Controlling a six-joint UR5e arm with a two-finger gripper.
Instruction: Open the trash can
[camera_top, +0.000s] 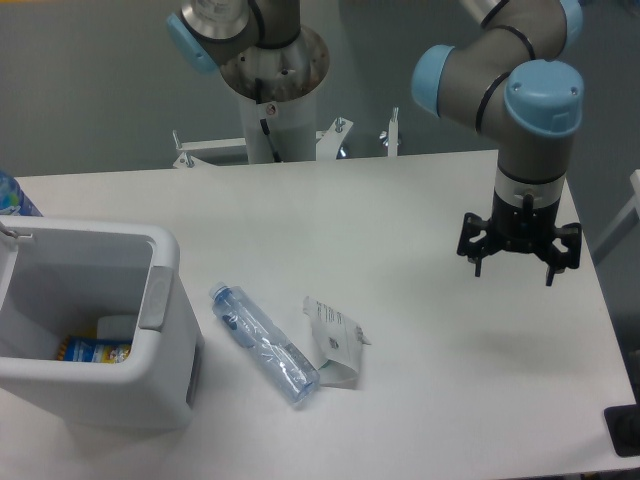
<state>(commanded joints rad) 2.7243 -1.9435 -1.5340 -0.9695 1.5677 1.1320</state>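
The white trash can stands at the table's left front with its top open, so I see inside it; a grey latch tab sits on its right rim. Some packaging lies at the bottom of it. No lid shows in this view. My gripper hangs far to the right above the table, fingers spread open and pointing down, with nothing between them. It is well apart from the can.
A clear plastic bottle lies on the table right of the can, and a crumpled white carton lies beside it. The robot base column stands at the back. The table's right edge is near the gripper.
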